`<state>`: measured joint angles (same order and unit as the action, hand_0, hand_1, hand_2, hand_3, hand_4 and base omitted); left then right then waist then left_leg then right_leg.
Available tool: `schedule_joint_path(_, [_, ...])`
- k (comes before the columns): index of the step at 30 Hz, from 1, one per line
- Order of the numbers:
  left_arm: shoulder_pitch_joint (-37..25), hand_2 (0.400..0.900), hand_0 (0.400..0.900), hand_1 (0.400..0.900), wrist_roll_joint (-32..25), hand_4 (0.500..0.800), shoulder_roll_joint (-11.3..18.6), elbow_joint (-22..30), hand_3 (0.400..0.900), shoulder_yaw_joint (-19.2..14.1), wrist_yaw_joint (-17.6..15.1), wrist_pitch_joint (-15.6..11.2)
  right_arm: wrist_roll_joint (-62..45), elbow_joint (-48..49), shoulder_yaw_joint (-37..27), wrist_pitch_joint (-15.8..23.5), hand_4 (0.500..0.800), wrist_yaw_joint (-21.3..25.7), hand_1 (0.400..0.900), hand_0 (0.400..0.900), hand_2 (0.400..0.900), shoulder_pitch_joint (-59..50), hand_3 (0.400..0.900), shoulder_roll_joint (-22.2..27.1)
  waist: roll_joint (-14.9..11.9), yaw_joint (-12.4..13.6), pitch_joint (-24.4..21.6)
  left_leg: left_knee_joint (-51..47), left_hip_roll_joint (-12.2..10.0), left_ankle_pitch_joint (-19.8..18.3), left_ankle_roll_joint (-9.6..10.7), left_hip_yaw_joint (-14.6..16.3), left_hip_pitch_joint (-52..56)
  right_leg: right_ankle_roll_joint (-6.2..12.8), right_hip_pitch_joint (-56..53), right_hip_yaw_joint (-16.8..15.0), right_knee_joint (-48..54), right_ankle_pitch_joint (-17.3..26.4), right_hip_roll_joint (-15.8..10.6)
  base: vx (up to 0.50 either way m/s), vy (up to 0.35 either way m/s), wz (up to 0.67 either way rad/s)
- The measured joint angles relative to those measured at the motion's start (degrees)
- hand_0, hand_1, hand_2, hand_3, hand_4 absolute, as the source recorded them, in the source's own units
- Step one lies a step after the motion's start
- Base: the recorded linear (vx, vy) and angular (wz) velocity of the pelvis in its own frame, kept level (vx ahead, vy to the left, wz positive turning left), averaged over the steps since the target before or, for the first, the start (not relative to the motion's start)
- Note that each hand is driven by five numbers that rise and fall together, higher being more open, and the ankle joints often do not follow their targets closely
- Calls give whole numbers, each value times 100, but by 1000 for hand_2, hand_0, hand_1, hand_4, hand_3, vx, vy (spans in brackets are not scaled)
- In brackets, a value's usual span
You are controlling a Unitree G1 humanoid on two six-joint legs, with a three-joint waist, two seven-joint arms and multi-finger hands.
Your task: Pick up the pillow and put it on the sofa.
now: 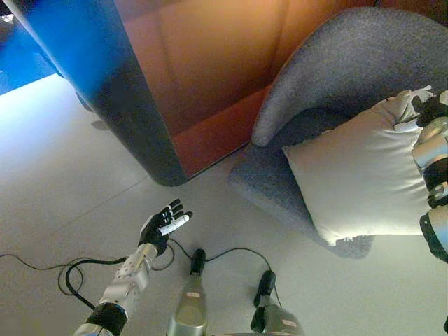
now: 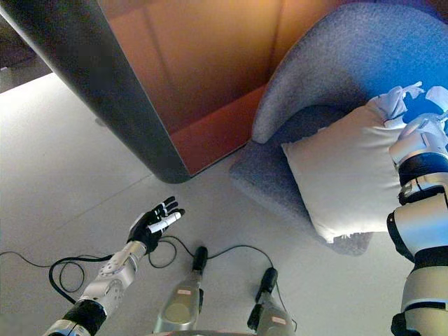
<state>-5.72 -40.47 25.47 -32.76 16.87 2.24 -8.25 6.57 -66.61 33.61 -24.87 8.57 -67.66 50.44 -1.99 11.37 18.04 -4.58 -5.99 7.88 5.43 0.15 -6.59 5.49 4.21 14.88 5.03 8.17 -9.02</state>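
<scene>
A white square pillow leans on the front of the seat of a grey rounded sofa, its lower corner hanging over the seat's edge. The pillow's top right corner is bunched up at my right hand, which comes in from the right edge with its fingers spread. My left hand hovers over the pale floor at lower left, palm turned inward and fingers spread, holding nothing and well away from the pillow.
A dark curved partition with an orange-brown panel stands left of the sofa and reaches down to the floor. Pale floor spreads to the left and in front of the sofa.
</scene>
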Motion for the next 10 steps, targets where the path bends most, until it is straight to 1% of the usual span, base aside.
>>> schedule_joint_path(2, [28,900,900,900,1,800,0,0,900,0,4,3,71,-31,-43,1,800,207,900,900,900,0,900,5,0,-7,0,0,-4,-11,-2,10,60,3,-50,-12,0,-2,-22,85,15,0])
schedule_joint_path(4, [69,900,900,900,2,800,0,1,900,-1,3,23,114,-35,-131,7,800,315,900,900,900,8,900,8,0,-12,0,0,-2,-24,-8,16,126,7,-118,-19,3,-8,-28,70,20,-2])
schedule_joint_path(6, [96,900,900,900,5,800,-1,1,900,-1,9,66,189,-35,-249,25,800,348,900,900,900,29,900,11,0,-21,0,0,2,-42,-28,28,192,10,-172,-28,9,-11,-36,76,13,-3])
schedule_joint_path(10, [161,900,900,900,9,800,-1,4,900,-24,19,135,296,-33,-270,57,800,347,900,900,900,142,900,20,1,-29,-2,0,10,-68,-46,63,330,9,-295,-50,13,-31,-49,78,2,-3])
